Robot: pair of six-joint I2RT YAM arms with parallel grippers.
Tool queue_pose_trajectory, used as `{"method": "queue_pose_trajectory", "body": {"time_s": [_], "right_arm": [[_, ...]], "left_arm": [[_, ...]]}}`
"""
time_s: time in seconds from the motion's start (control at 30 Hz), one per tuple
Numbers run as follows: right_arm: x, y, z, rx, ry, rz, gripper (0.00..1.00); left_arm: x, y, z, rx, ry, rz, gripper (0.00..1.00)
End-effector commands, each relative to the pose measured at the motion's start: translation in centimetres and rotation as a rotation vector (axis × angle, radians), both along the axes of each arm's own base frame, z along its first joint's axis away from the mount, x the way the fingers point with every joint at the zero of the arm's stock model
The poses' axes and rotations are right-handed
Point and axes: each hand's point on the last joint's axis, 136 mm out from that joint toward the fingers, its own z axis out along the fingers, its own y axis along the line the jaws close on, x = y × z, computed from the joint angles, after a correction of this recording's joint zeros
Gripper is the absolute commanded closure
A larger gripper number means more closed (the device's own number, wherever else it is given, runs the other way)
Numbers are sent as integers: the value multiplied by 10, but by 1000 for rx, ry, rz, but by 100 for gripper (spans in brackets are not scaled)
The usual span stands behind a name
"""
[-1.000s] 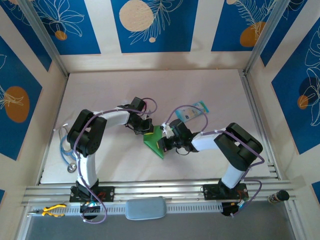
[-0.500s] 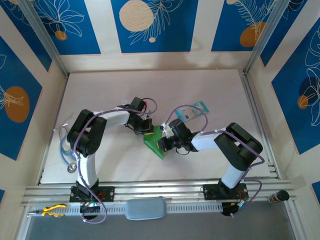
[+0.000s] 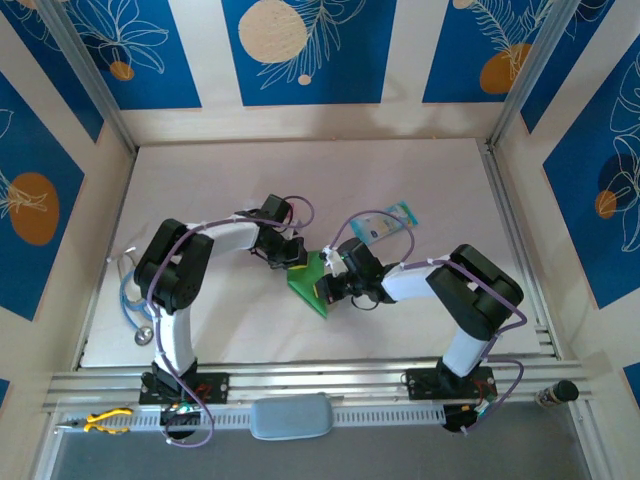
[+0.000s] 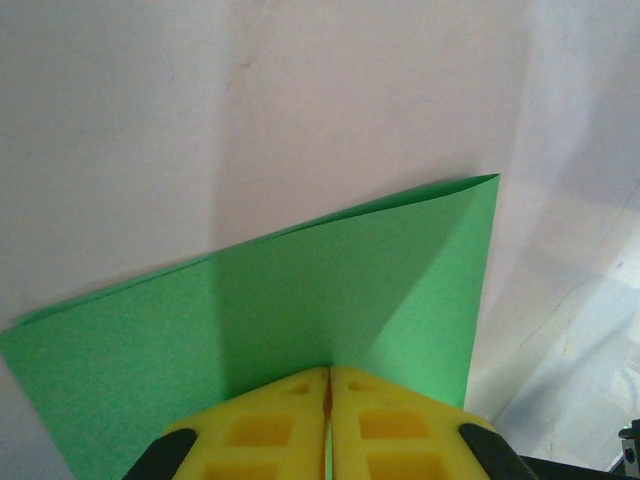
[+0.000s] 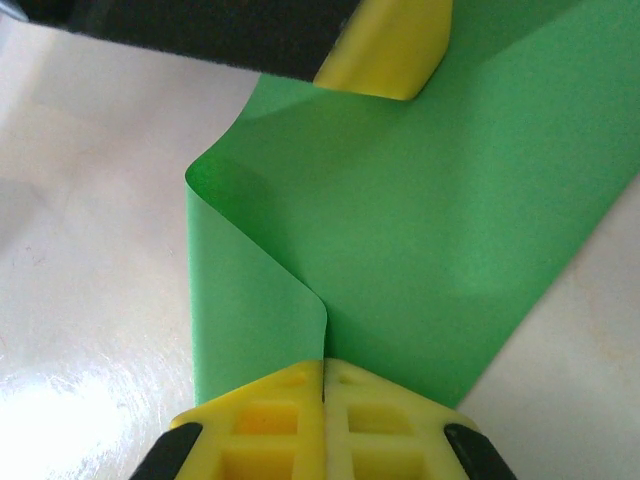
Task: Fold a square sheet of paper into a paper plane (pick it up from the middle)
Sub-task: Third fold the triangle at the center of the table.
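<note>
Top external view: you have the square sheet of paper [image 3: 306, 283] at mid-table. It is thin, matte, bright green, and folded into a pointed wedge. The left gripper [image 4: 328, 395] pinches its far-left edge between yellow moulded pads. The right gripper [image 5: 325, 395] is clamped tight on a curled flap at its right side. A pale blue packet [image 3: 386, 222] lies near, far-right.

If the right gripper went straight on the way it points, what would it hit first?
The right gripper pinches the green paper; what it would hit first straight on is hard to say, as depth is unclear.
</note>
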Motion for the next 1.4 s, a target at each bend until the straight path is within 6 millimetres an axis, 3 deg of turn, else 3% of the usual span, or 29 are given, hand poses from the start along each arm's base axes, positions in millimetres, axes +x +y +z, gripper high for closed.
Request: {"method": "queue_pose_trajectory", "body": {"time_s": [0.0, 0.23, 0.47, 0.63, 0.7, 0.83, 1.1, 1.37], "right_arm": [[-3, -1, -7, -29, 17, 10, 98], [-6, -1, -11, -47, 18, 16, 98], [-6, -2, -12, -47, 17, 6, 98], [-5, -3, -13, -48, 15, -4, 98], [-5, -2, -12, -44, 14, -4, 98], [-4, -1, -13, -43, 16, -6, 98], [-3, -3, -15, -50, 17, -19, 98], [-3, -5, -17, -57, 19, -26, 98]], "left_arm": [[-10, 7, -11, 44, 33, 10, 90], [-4, 4, -3, 40, 14, 8, 87], [14, -1, 40, 7, -97, 25, 78], [11, 9, 59, 3, -149, 79, 74], [6, 13, 62, -9, -155, 103, 76], [-9, 12, 69, -99, -156, 140, 89], [-47, -2, 67, -329, -131, 243, 99], [-68, -1, 39, -307, -75, 269, 99]]}}
